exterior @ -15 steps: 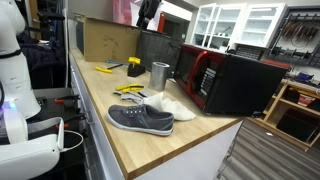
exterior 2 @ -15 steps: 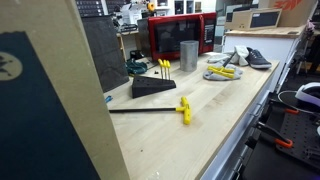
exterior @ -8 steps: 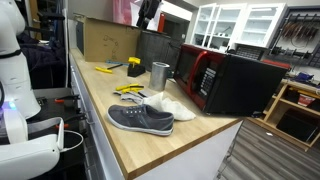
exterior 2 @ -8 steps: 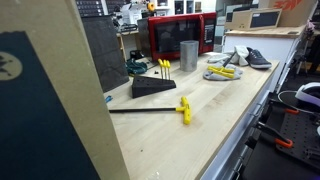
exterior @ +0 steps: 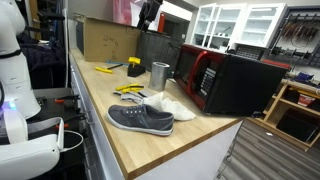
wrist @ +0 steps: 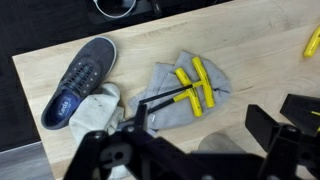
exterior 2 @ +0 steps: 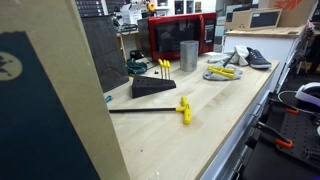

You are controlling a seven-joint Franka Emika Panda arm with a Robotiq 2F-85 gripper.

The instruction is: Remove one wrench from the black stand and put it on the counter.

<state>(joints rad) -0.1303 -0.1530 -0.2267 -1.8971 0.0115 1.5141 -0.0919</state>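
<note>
The black stand (exterior 2: 152,87) sits on the wooden counter (exterior 2: 225,110) with yellow wrench handles (exterior 2: 163,66) sticking up from it. It also shows in an exterior view (exterior: 134,66). One yellow T-handle wrench (exterior 2: 184,108) lies flat on the counter in front of the stand, and it shows again (exterior: 105,69) near the counter's front edge. My gripper (exterior: 148,12) hangs high above the counter, over the metal cup. In the wrist view my gripper (wrist: 205,140) is open and empty. A black shape at the right edge of the wrist view (wrist: 300,105) looks like the stand.
A metal cup (exterior 2: 188,55) stands beside the stand. A grey cloth (wrist: 185,95) holds more yellow wrenches (wrist: 195,85). A grey shoe (wrist: 80,78) and a white cloth (exterior: 170,105) lie further along. A black-and-red microwave (exterior: 225,80) stands at the back.
</note>
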